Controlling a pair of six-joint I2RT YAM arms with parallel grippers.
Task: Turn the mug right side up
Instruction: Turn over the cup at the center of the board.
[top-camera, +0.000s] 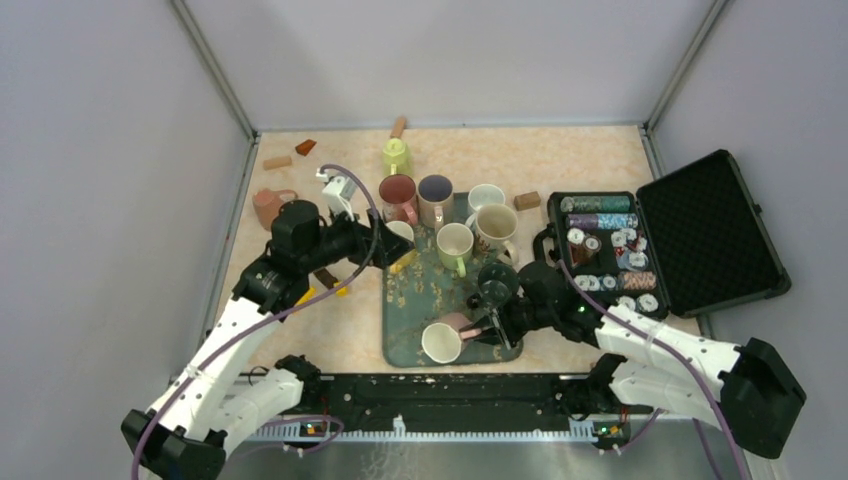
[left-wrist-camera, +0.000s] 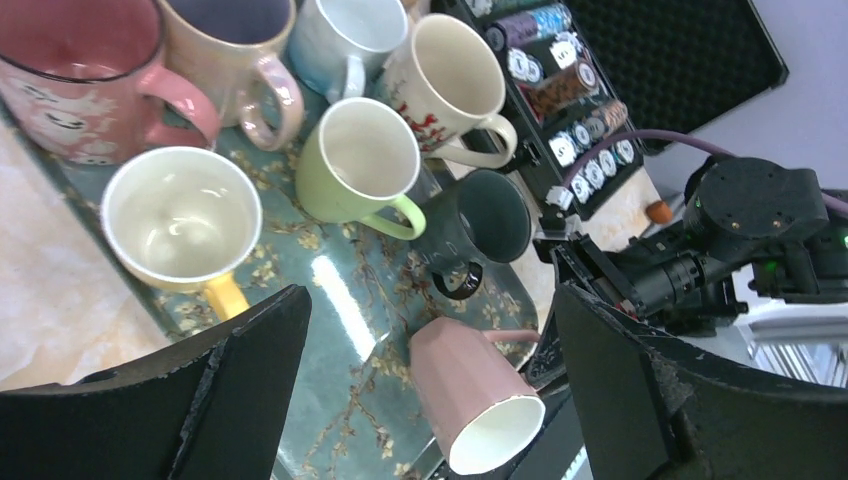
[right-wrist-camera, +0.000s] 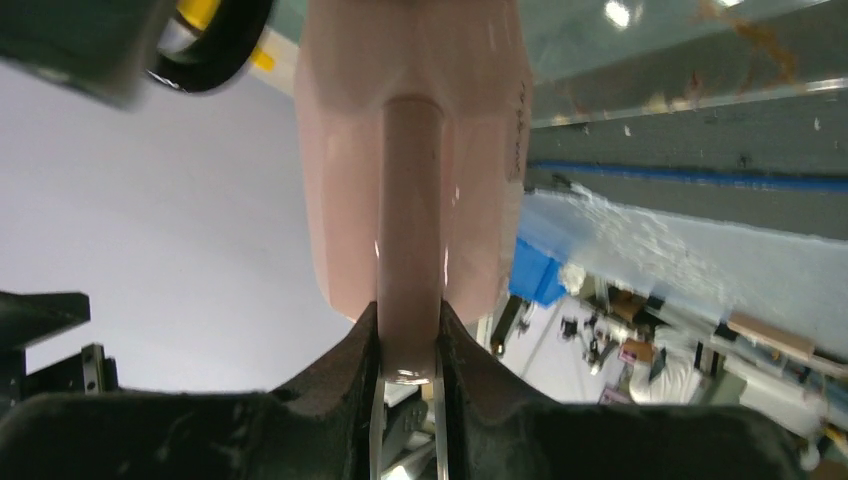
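Observation:
A pink mug (top-camera: 445, 340) is held tilted in the air over the near edge of the teal tray (top-camera: 400, 330), its white mouth facing the arm bases. My right gripper (top-camera: 490, 328) is shut on the mug's handle (right-wrist-camera: 410, 200), which sits pinched between both fingers (right-wrist-camera: 355, 380) in the right wrist view. In the left wrist view the pink mug (left-wrist-camera: 470, 385) shows between and beyond the wide-apart fingers. My left gripper (top-camera: 400, 250) is open and holds nothing, over the tray's left side.
Several upright mugs stand on the tray: a yellow-handled one (left-wrist-camera: 180, 220), a green one (top-camera: 455, 245), a dark one (top-camera: 494, 283). A salmon mug (top-camera: 268, 207) and a yellow-green mug (top-camera: 396, 157) sit off the tray. An open chip case (top-camera: 610, 250) lies on the right.

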